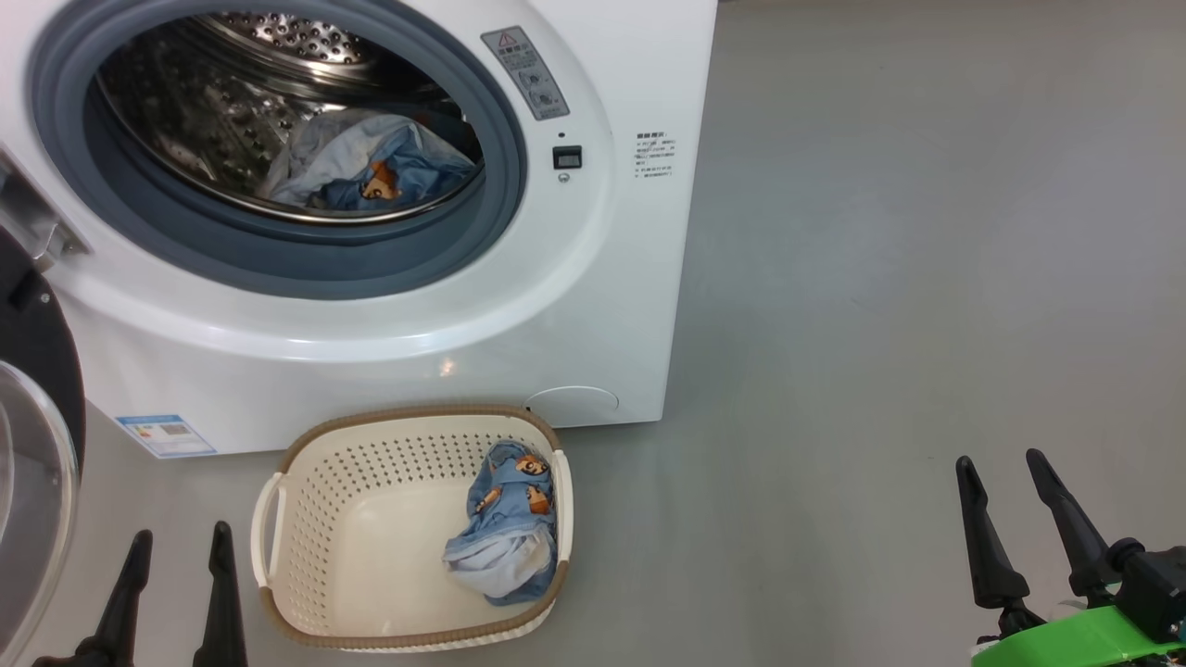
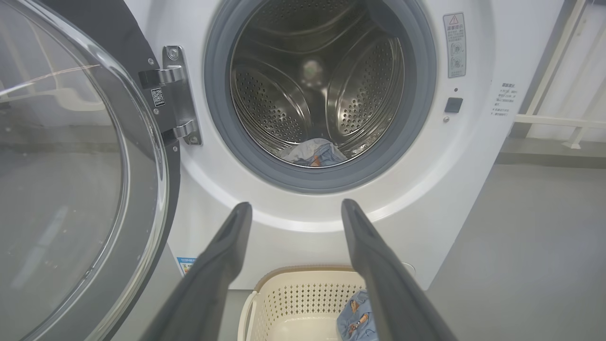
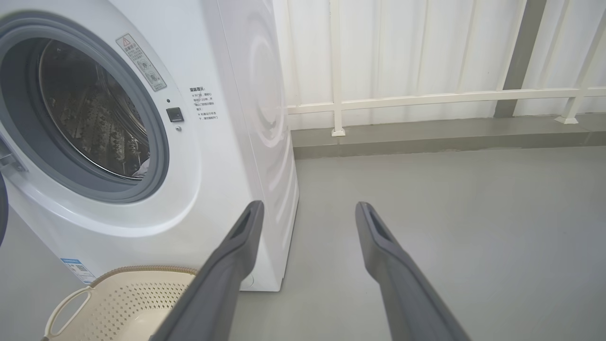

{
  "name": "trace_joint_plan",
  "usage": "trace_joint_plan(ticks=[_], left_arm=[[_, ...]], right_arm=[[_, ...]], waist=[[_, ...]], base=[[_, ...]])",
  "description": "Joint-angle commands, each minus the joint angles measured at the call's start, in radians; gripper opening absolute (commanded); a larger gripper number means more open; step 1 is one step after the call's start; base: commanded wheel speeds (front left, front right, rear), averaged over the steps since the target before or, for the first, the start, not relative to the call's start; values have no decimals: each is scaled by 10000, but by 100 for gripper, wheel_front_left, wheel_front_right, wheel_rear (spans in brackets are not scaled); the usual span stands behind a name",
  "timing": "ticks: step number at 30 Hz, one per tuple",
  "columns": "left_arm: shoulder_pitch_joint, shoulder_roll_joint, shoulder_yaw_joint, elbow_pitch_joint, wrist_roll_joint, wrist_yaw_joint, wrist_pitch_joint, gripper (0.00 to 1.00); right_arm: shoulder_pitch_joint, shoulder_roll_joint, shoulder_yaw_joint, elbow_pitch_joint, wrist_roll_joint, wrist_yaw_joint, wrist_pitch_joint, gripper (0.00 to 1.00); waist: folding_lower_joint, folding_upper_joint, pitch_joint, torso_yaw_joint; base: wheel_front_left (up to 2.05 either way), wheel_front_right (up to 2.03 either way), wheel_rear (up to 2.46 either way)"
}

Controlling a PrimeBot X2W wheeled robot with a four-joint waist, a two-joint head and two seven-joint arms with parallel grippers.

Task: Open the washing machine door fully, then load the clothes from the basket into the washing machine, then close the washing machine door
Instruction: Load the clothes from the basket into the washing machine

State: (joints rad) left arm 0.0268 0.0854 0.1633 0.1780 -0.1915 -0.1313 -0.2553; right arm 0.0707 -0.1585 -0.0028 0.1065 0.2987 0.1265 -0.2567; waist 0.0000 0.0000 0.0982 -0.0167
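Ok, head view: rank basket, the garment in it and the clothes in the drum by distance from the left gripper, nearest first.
1. Basket, just right of the left gripper.
2. Garment, against the basket's right wall.
3. Clothes in the drum, inside the washing machine.

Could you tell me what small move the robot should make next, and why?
Probably lower the open, empty left gripper onto the clothes lying at the right side of the basket. The washing machine door stands open, and one garment already lies in the drum.
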Motion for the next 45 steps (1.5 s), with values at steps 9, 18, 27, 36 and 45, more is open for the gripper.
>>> trace_joint_plan(ticks=[9,18,27,36,45], left_arm=[[-303,112,294,-240,-85,6,-65,100],[-928,196,124,223,-454,6,-65,100],[-2264,640,-632,1926,-1275,6,-65,100],[-3968,1349,-2061,4194,-2099,6,-65,100],[-5616,2191,-3630,6275,-2791,6,-65,100]], right_arm=[[-346,-131,256,-282,44,42,-51,100],[-1027,49,428,-378,-47,42,-51,100],[-1877,433,476,-470,-136,42,-51,100],[-2819,780,677,-549,-189,42,-51,100],[-3444,1030,980,-593,-156,42,-51,100]], waist=[[0,0,326,-123],[0,0,1225,-379],[0,0,2431,-660],[0,0,3895,-1063],[0,0,5228,-1746]], base=[[0,0,0],[0,0,0],[0,0,0],[0,0,0],[0,0,0]])
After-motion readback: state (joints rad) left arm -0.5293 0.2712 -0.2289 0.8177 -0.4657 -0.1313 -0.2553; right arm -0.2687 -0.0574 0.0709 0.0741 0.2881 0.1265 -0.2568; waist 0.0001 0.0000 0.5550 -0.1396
